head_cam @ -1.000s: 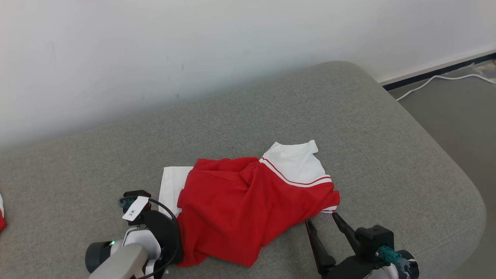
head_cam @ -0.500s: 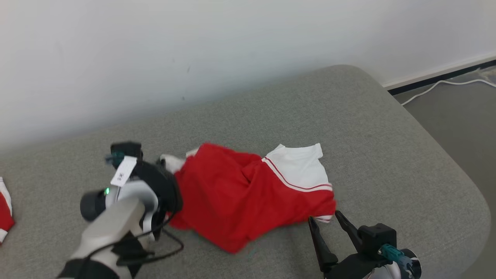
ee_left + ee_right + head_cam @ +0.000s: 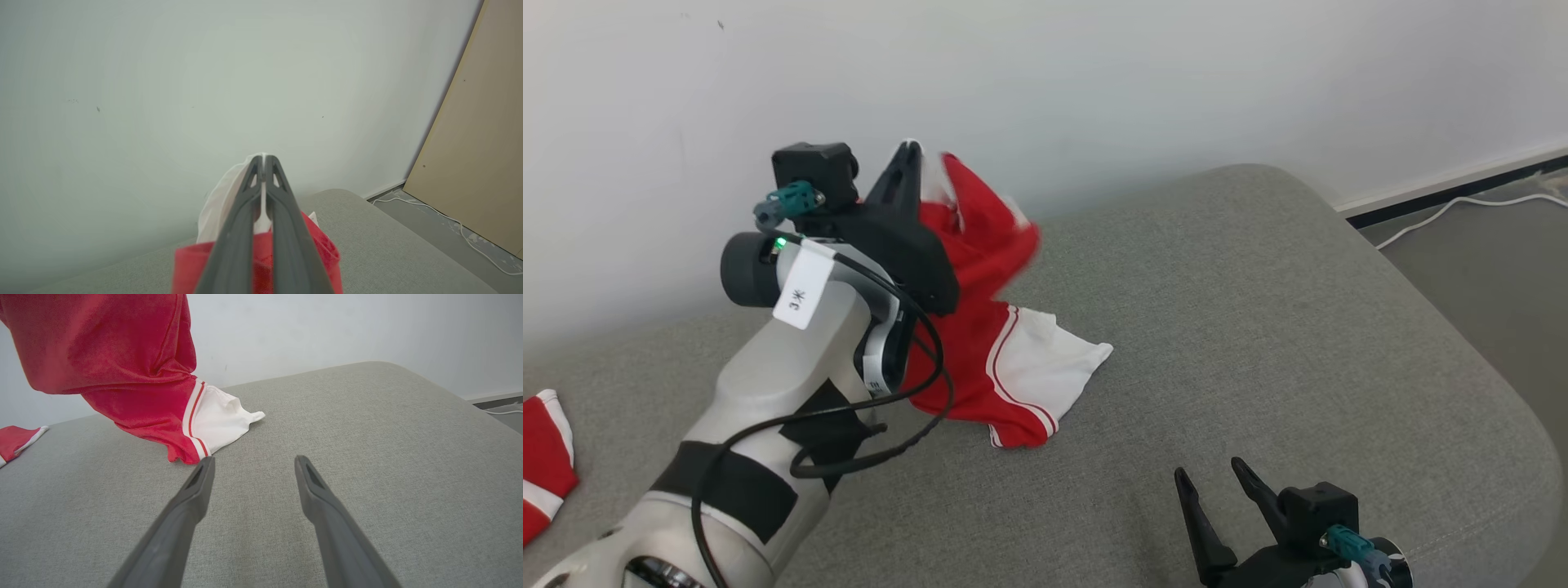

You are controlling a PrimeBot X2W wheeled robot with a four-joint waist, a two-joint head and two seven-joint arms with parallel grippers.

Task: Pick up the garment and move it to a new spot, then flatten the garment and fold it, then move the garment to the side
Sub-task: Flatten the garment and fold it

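Above the rear left of the grey upholstered seat [image 3: 1258, 327], close to the white wall [image 3: 1094, 82], the left gripper [image 3: 908, 155] stands raised, its fingers pressed together on a white edge of the red-and-white garment [image 3: 968, 359]. The left wrist view shows a thin strip of white cloth pinched between the fingers (tips closed tight on it). The garment hangs from that grip with its upper part in the air. Its lower end, a white panel with red stripes, rests on the seat. At the near right, the right gripper [image 3: 1207, 467] sits low over the seat, fingers spread apart, holding nothing, well clear of the garment. A second red-and-white piece [image 3: 543, 457] lies at the seat's left edge. A white cable [image 3: 1445, 214] runs along the floor by the wall.
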